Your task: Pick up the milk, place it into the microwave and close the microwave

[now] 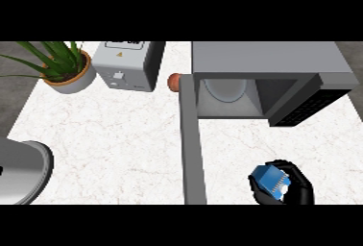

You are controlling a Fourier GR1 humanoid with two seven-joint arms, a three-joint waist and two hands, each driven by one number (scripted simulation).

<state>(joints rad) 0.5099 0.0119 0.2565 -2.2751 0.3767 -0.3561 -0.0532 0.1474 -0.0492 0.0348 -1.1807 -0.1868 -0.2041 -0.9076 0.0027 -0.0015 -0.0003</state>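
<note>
My right robot hand [296, 188] has its fingers and thumb curled round the milk [273, 180], a small blue carton that shows between them, held above the table [113, 139] near the view's lower edge. The carton's long axis looks tilted, running from lower right up toward upper left, though my fingers hide much of it, so I cannot be sure of its full length.

The microwave [273, 57] is my landmark. The milk sits in front of it, on the near side, roughly in line with the right half of its open mouth. The cavity, with its pale round plate [227, 89] inside, lies straight ahead and a little to the left of the carton. So I judge the coming move as a forward carry that drifts slightly left, into the opening.

The microwave door [191, 144] is swung wide and stretches from the microwave's left front corner toward me, standing just left of my right robot hand. It bounds my path on that side; I should keep clear of it while carrying.

My left robot hand does not show. The right one is nearest to the door too, so I expect it to do the closing afterwards.
</note>
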